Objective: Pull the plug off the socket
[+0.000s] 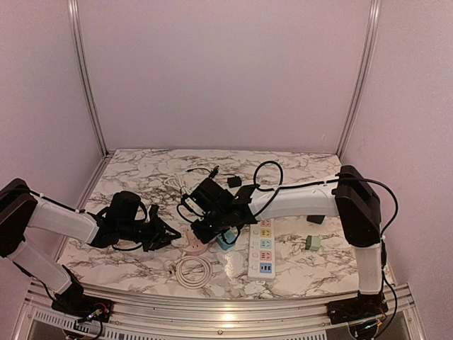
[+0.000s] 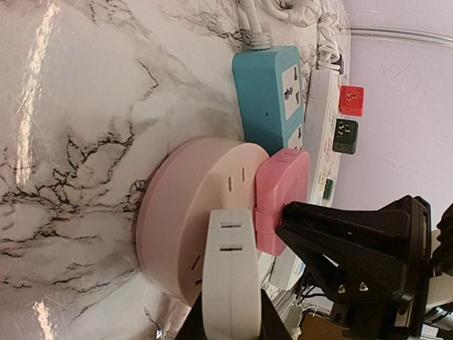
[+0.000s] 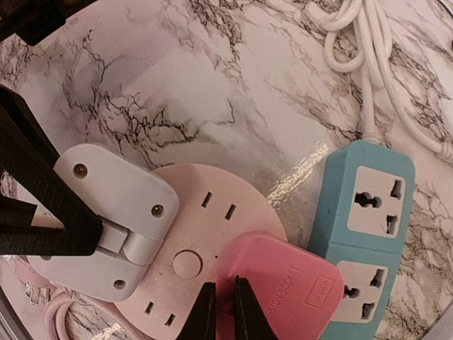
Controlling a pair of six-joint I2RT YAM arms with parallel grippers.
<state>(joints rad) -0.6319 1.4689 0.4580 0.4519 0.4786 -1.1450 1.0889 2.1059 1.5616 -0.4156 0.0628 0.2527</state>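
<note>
The marble table (image 1: 141,170) carries everything. The long white power strip (image 1: 262,249) lies to the outer side of the right gripper (image 3: 225,312), beyond the blue socket block (image 3: 368,234). This block is just beside the gripper and touches the edge of the round pink socket (image 3: 205,234). The round socket lies flat on the table, directly under the tips of both grippers, which meet above it.

Two plugs sit in the round socket. The white plug (image 3: 113,205) is on the side towards the left arm. The left gripper (image 1: 168,237) has it between its fingers, which are only a little apart, one black finger pressed along the side of the plug. The pink plug (image 3: 283,283) is on the side towards the blue block, and one of its corners hangs over that block.

The fingers of the right gripper are closed almost together. Their tips stand at the outer face of the pink plug, away from the face of the round socket. They seem to touch the plug, but from the wrist view I cannot tell if they really pinch anything.

A coiled white cable (image 1: 192,270) lies on the table near the left gripper, on the side of the arm bases.
</note>
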